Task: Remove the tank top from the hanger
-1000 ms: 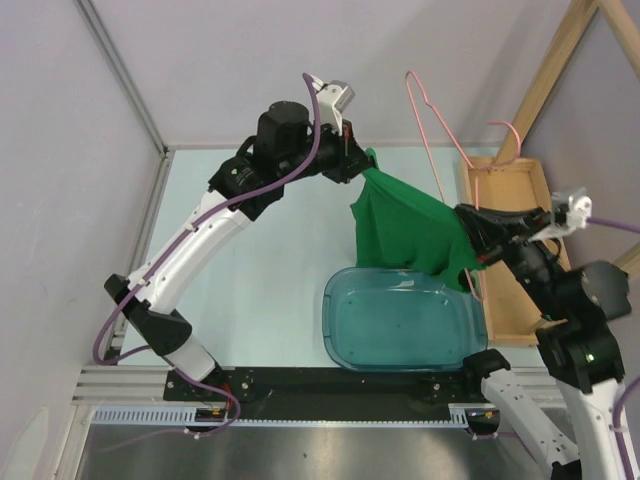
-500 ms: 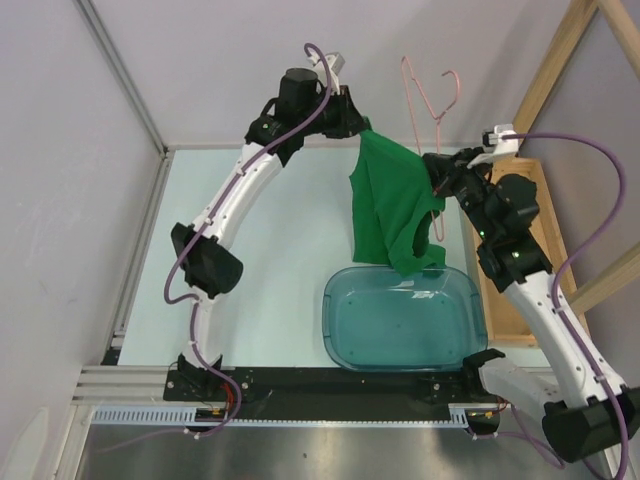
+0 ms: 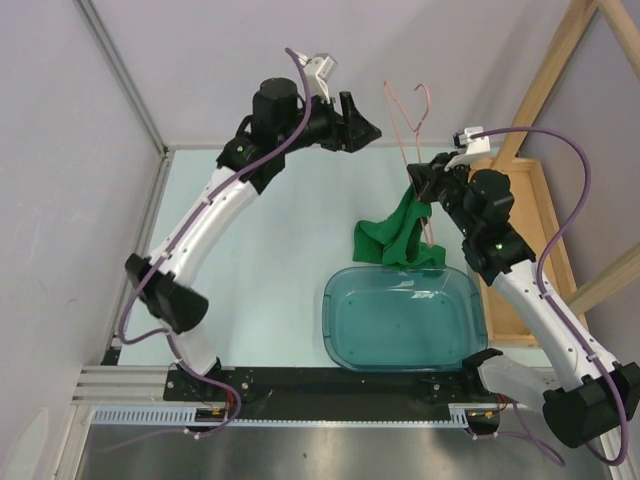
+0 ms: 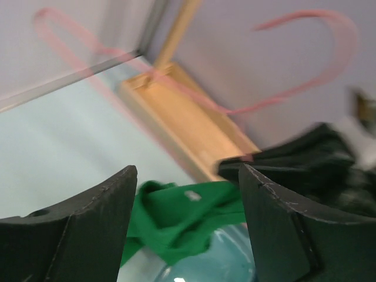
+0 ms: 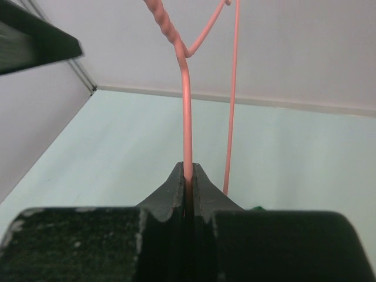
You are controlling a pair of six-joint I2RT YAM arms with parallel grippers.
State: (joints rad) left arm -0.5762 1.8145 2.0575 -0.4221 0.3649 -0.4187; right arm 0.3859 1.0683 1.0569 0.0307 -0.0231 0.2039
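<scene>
The pale pink wire hanger (image 3: 405,108) stands upright at the back, and my right gripper (image 3: 420,182) is shut on its wire. In the right wrist view the wire (image 5: 187,106) runs up from between the closed fingertips of the right gripper (image 5: 188,171). The green tank top (image 3: 393,237) droops from beside the right gripper down onto the table next to the tub. Whether it still hooks on the hanger I cannot tell. My left gripper (image 3: 357,120) hovers high to the left, open and holding nothing. In the left wrist view the tank top (image 4: 176,214) lies far below the left gripper (image 4: 188,171).
A translucent teal tub (image 3: 345,335) sits at the near middle of the table. A shallow wooden tray (image 3: 530,215) lies along the right side beside a slanted wooden post (image 3: 552,62). Walls close off the left and the back.
My left gripper has opened and let go of the tank top, which dropped and now droops from the right gripper's side. The right gripper carried the hanger leftward and upright.
</scene>
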